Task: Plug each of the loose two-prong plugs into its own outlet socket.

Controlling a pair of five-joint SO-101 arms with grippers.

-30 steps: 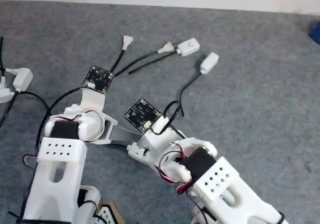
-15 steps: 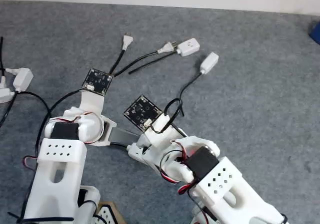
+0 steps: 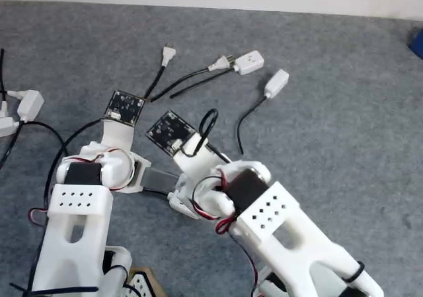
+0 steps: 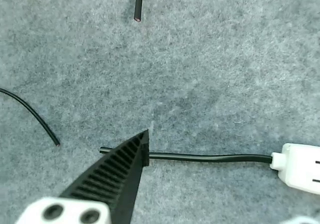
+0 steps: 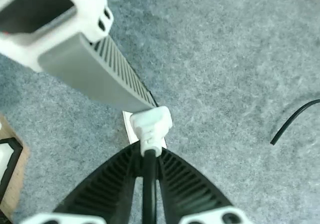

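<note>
In the right wrist view my right gripper (image 5: 149, 151) is shut on the black cord of a white plug (image 5: 151, 123), which sticks out just past its fingertips above the grey carpet. A grey ribbed finger (image 5: 102, 77) of my left gripper comes in from the side, its tip close to that plug. In the left wrist view one black finger (image 4: 131, 159) ends beside a black cord (image 4: 205, 157) running to a white outlet socket (image 4: 300, 166), with nothing facing the finger. Two more sockets (image 3: 249, 61) (image 3: 276, 82) and two loose plugs (image 3: 168, 54) lie at the far side.
Both arms crowd together near the table's front middle, wrist boards (image 3: 124, 107) (image 3: 168, 130) side by side. More white sockets and cords (image 3: 26, 104) lie at the left edge. Loose black cord ends (image 4: 137, 4) (image 5: 292, 121) rest on the carpet.
My right arm has swung left and away from the front, bringing its wrist close beside the left arm. The left arm has barely shifted.
</note>
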